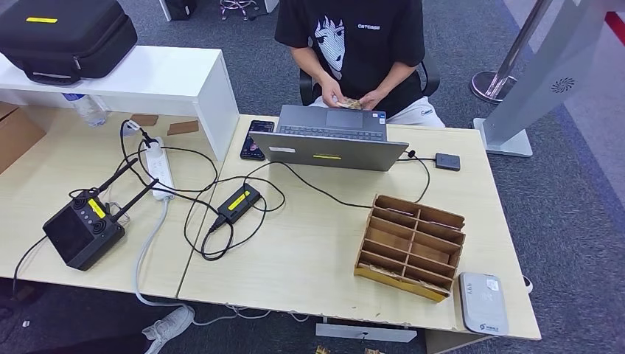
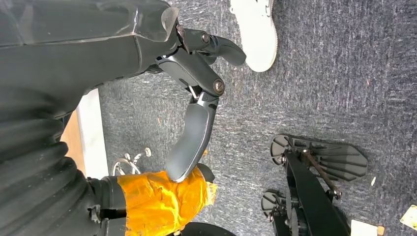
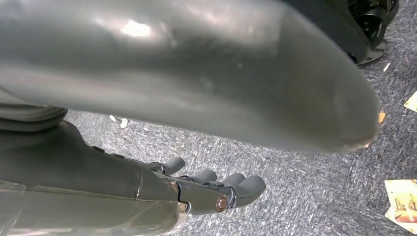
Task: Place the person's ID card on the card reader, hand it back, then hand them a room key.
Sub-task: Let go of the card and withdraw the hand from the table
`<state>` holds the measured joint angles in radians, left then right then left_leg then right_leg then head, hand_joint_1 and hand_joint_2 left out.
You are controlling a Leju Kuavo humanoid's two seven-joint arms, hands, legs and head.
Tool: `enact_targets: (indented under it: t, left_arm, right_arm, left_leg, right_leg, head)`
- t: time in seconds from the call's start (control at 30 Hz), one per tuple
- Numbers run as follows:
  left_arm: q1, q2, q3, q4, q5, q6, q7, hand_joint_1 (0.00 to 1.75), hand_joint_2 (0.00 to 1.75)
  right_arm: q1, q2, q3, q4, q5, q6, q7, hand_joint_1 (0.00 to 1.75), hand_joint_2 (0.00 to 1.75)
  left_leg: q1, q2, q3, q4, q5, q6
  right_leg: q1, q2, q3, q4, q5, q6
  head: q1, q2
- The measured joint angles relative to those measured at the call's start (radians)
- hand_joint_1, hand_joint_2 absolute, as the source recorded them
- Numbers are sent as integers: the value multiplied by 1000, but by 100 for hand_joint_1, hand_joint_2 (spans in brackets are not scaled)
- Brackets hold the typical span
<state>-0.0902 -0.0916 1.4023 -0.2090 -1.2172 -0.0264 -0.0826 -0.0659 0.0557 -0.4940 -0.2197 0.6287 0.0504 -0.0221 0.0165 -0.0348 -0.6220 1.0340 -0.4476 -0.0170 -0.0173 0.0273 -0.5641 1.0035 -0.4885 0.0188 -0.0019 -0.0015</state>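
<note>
A person in a black T-shirt (image 1: 354, 37) sits behind the far edge of the table and holds a small stack of cards (image 1: 350, 103) in both hands. A white card reader (image 1: 483, 302) lies flat at the table's near right corner. Beside it stands a wooden rack (image 1: 409, 247) with several compartments. My left hand (image 2: 196, 98) hangs over the grey carpet, fingers apart and holding nothing. My right hand (image 3: 211, 189) also hangs above the carpet, its fingers stretched out with nothing in them.
An open grey laptop (image 1: 328, 140) faces the person, with a phone (image 1: 256, 139) to its left and a small black box on a cable (image 1: 447, 161) to its right. Cables, a power strip (image 1: 161, 169) and a black device (image 1: 82, 230) cover the left table. Loose cards (image 3: 401, 199) lie on the floor.
</note>
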Motion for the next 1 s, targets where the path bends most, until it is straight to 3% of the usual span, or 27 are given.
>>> enact_targets:
  t: [0.03, 0.07, 0.1, 0.17, 0.23, 0.3, 0.33, 0.43, 0.47, 0.5, 0.53, 0.57, 0.63, 0.67, 0.7, 0.77, 0.83, 0.9, 0.93, 1.0]
  left_arm:
    - [0, 0, 0, 0, 0, 0, -1, 14, 175]
    - [0, 0, 0, 0, -1, 0, -2, 44, 175]
    - [0, 0, 0, 0, 0, 0, -2, 87, 175]
    - [0, 0, 0, 0, 1, 1, -2, 87, 175]
    - [0, 0, 0, 0, 3, -3, -5, 0, 175]
    - [0, 0, 0, 0, 3, -8, -6, 0, 175]
    - [0, 0, 0, 0, 4, -7, -4, 33, 175]
    - [0, -1, 0, 0, 4, -6, 2, 33, 175]
    - [0, -1, 0, 0, 4, -6, 4, 0, 175]
    - [0, -1, 0, 0, 4, -6, 4, 0, 175]
    - [0, 0, 0, 0, 4, -6, 4, 5, 175]
    - [0, 0, 0, 0, 4, -6, 4, 38, 175]
    - [0, 0, 0, 0, 4, -6, 4, 43, 175]
    - [0, 0, 0, 0, 4, -6, 4, 41, 175]
    - [0, 0, 0, 0, 4, -6, 4, 10, 175]
    - [0, 0, 0, 0, 4, -6, 4, 5, 175]
    - [0, 0, 0, 0, 4, -6, 4, 60, 175]
    - [0, 0, 0, 0, 4, -6, 4, 60, 175]
    - [0, 0, 0, 0, 4, -7, 3, 45, 175]
    - [0, 0, 0, 0, 4, -8, 0, 48, 175]
  right_arm:
    - [0, 0, 0, 0, 0, 0, 0, 0, 0]
    - [0, 0, 0, 0, 0, 0, 0, 0, 0]
    - [0, 0, 0, 0, 0, 0, 0, 0, 0]
    - [0, 0, 0, 0, 0, 0, 0, 0, 0]
    - [1, 0, 0, 0, 0, 0, 0, 0, 0]
    - [1, 0, 0, 0, 1, 0, 0, 0, 0]
    - [1, 0, 0, 0, 1, 0, 0, 0, 0]
    - [0, 0, 0, 0, 1, 0, 0, 0, 0]
    - [1, 0, 0, -1, 1, 0, 0, 0, 0]
    - [1, 0, 0, -1, 1, 0, 0, 0, 0]
    - [1, 0, 0, -1, 1, 0, 0, 0, 0]
    - [1, 0, 0, -1, 1, 0, 0, 0, 0]
    - [1, 0, 0, -2, 1, 0, 0, 0, 0]
    - [1, 0, 0, -2, 1, 0, 0, 0, 0]
    - [1, 0, 0, -2, 1, 0, 0, 0, 0]
    - [1, 0, 0, -2, 1, 0, 0, 0, 0]
    - [1, 0, 0, -2, 1, 0, 0, 0, 0]
    - [1, 0, 0, -2, 1, 0, 0, 0, 0]
    - [1, 0, 0, -2, 1, 0, 0, 0, 0]
    - [1, 0, 0, -2, 1, 0, 0, 0, 0]
  left_leg:
    - [0, 0, 0, 0, 0, 0]
    - [0, 0, 0, 0, 0, 0]
    - [0, 0, 0, 0, 0, 0]
    - [0, 0, 0, 0, 0, 0]
    - [0, 0, 0, 0, 0, 0]
    - [0, 0, 0, 0, 0, 0]
    - [0, 0, 0, 0, 0, 0]
    - [0, 0, 0, 0, 0, 0]
    - [0, 0, 0, 0, 0, 0]
    - [0, 0, 0, 0, 0, 0]
    - [0, 0, 0, 0, 0, 0]
    - [0, 0, 0, 0, 0, 0]
    - [0, 0, 0, 0, 0, 0]
    - [0, 0, 0, 0, 0, 0]
    - [0, 0, 0, 0, 0, 0]
    - [0, 0, 0, 0, 0, 0]
    - [0, 0, 0, 0, 0, 0]
    - [0, 0, 0, 0, 0, 0]
    - [0, 0, 0, 0, 0, 0]
    - [0, 0, 0, 0, 0, 0]
  right_leg:
    - [0, 0, 0, 0, 0, 0]
    - [0, 0, 0, 0, 0, 0]
    - [0, 0, 0, 0, 0, 0]
    - [0, 0, 0, 0, 0, 0]
    - [0, 0, 0, 0, 0, 0]
    - [0, 0, 0, 0, 0, 0]
    - [0, 0, 0, 0, 0, 0]
    - [0, 0, 0, 0, 0, 0]
    - [0, 0, 0, 0, 0, 0]
    - [0, 0, 0, 0, 0, 0]
    - [0, 0, 0, 0, 0, 0]
    - [0, 0, 0, 0, 0, 0]
    - [0, 0, 0, 0, 0, 0]
    - [0, 0, 0, 0, 0, 0]
    - [0, 0, 0, 0, 0, 0]
    - [0, 0, 0, 0, 0, 0]
    - [0, 0, 0, 0, 0, 0]
    - [0, 0, 0, 0, 0, 0]
    - [0, 0, 0, 0, 0, 0]
    - [0, 0, 0, 0, 0, 0]
  head:
    - [0, 0]
    - [0, 0]
    - [0, 0]
    - [0, 0]
    - [0, 0]
    - [0, 0]
    - [0, 0]
    - [0, 0]
    - [0, 0]
    - [0, 0]
    - [0, 0]
    - [0, 0]
    - [0, 0]
    - [0, 0]
    - [0, 0]
    - [0, 0]
    - [0, 0]
    - [0, 0]
    - [0, 0]
    - [0, 0]
